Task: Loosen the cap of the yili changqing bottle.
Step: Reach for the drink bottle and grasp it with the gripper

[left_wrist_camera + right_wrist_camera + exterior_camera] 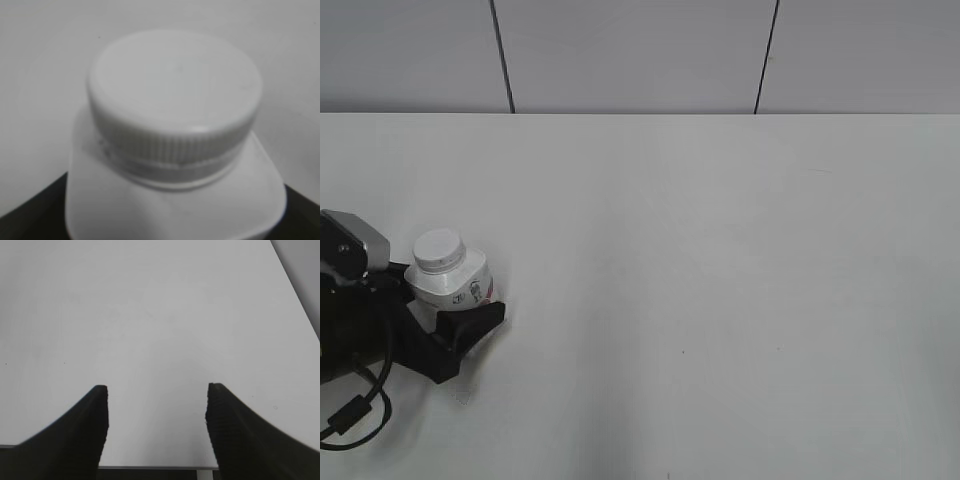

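Note:
The yili changqing bottle (458, 287) stands upright at the left of the table, a small white squat bottle with a bit of red label. Its white ribbed cap (439, 249) is on the neck. My left gripper (455, 318) is closing on the bottle's body, its black fingers on both sides. In the left wrist view the cap (175, 102) and the bottle's shoulders (175, 210) fill the frame, with black fingers at the lower corners. My right gripper (157, 390) is open and empty over bare table; it is out of the exterior view.
The white table (720, 280) stretches right and back to a grey panelled wall (640, 50). A black cable (360, 410) loops beside the left arm at the front left. The table's front edge (150, 467) shows under the right gripper.

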### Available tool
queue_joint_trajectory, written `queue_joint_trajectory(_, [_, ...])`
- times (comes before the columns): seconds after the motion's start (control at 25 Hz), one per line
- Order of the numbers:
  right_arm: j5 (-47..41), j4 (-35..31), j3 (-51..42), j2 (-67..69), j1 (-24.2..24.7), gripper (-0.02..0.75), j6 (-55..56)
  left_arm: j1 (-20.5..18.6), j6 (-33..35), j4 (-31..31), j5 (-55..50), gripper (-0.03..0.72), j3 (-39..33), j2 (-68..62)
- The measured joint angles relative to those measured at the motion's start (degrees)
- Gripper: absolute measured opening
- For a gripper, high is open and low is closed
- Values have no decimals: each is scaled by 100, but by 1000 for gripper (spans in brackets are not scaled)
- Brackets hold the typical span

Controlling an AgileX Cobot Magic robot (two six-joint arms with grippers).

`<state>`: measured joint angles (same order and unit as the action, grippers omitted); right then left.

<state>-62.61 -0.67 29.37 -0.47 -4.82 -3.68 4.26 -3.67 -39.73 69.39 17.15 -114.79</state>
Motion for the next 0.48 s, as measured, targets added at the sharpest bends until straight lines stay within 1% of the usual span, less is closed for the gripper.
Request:
queue_joint_trajectory(0.08, [0,0,0,0,0,491,0,0,0,-7,0,553,0,0])
queue_joint_trajectory(0.24, [0,0,0,0,0,491,0,0,2,-47,0,465,-5,0])
queue_joint_trajectory(0.4, [0,0,0,0,0,491,0,0,7,-135,0,456,-6,0])
queue_joint_trajectory(0.48, [0,0,0,0,0,491,0,0,19,-300,0,456,-6,0])
